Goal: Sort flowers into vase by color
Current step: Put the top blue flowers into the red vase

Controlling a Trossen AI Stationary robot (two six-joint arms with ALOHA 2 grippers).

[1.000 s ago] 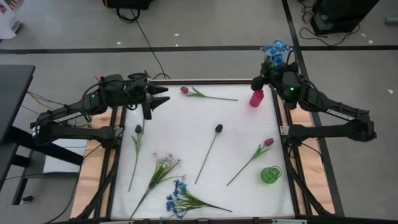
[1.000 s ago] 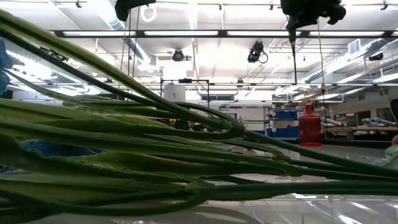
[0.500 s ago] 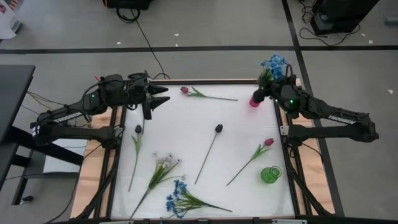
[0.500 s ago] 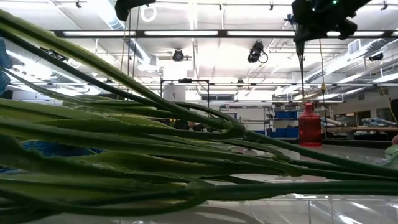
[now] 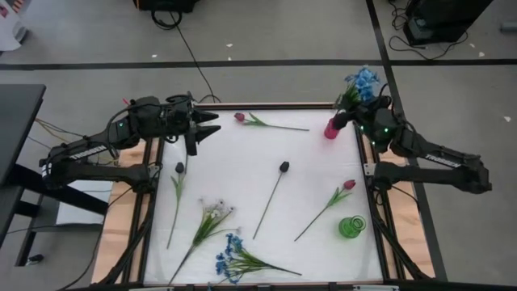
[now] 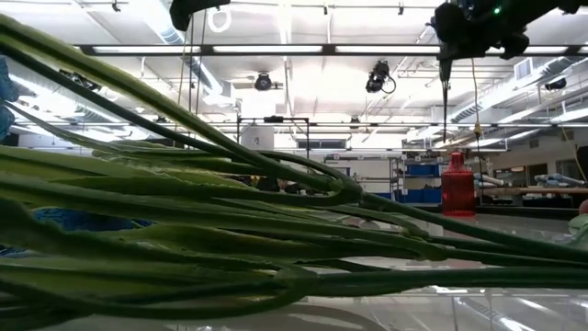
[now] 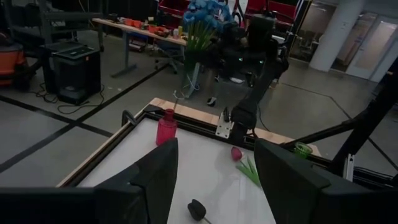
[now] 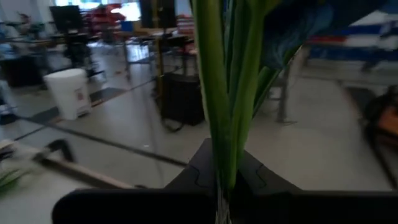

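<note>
My right gripper (image 5: pixel 347 116) is by the table's far right corner, shut on a blue-cluster flower (image 5: pixel 361 81) just above and beside the red vase (image 5: pixel 332 128). In the low view the flower's stem end (image 6: pixel 445 83) hangs a little left of the red vase (image 6: pixel 457 186). My left gripper (image 5: pixel 207 129) hovers open near the far left corner. On the white surface lie two red-pink bud flowers (image 5: pixel 240 117) (image 5: pixel 348 184), two dark bud flowers (image 5: pixel 284 167) (image 5: pixel 179 168), a white cluster (image 5: pixel 215 211) and a blue cluster (image 5: pixel 231 257). A green vase (image 5: pixel 351 226) stands near the right edge. My right gripper pinches the bundle of green stems (image 8: pixel 224 134) of the blue flower between its two fingers, lying across them. The flower is lifted clear and stands upright, blue head (image 5: pixel 361 81) above the fingers and thin stem end (image 6: pixel 445 83) hanging below.
The table has a raised wooden frame (image 5: pixel 283 105). In the low view, green stems (image 6: pixel 184 230) of a near-edge flower fill the foreground. The left wrist view shows the right arm (image 7: pixel 258 50) beyond the red vase (image 7: pixel 166 127).
My right gripper has lowered the blue flower a little. In the low view the hanging stem end has shifted closer to the red vase. The flowers on the table have stayed in place.
</note>
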